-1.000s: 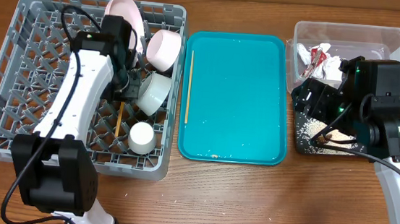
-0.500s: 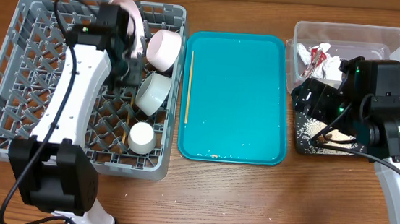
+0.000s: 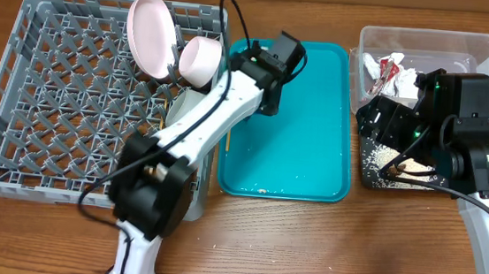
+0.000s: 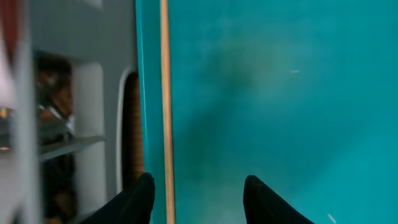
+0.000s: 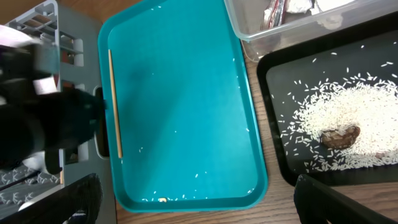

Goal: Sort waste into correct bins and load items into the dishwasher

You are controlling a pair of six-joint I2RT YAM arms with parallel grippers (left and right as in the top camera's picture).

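Left gripper (image 4: 202,205) is over the top-left part of the teal tray (image 3: 307,134), jaws partly apart with nothing between them. The wrist view shows bare teal in the gap, and the chopstick (image 4: 165,93) lies just inside the left fingertip (image 4: 138,198). It is not gripped, and whether the two touch can't be told. The chopstick runs lengthwise along the teal tray's left rim, next to the dish rack (image 3: 44,93). Right gripper (image 5: 199,202) is spread wide and empty, hovering above the gap between teal tray and black tray (image 5: 273,93). Plate (image 3: 151,33) stands on edge at the rack's back wall, with a bowl (image 3: 200,60) on its side just right of it. A second bowl (image 3: 178,109) is mostly hidden behind the left arm. Clear tub (image 3: 465,50) sits back right on the table (image 3: 306,240) and holds the red wrapper (image 3: 389,74) and tissue (image 3: 382,60) at its left end. The black tray in front of it holds the rice grains (image 5: 342,118) with the brown lump (image 5: 340,137) sitting in the pile. A few stray grains are scattered on the teal tray.
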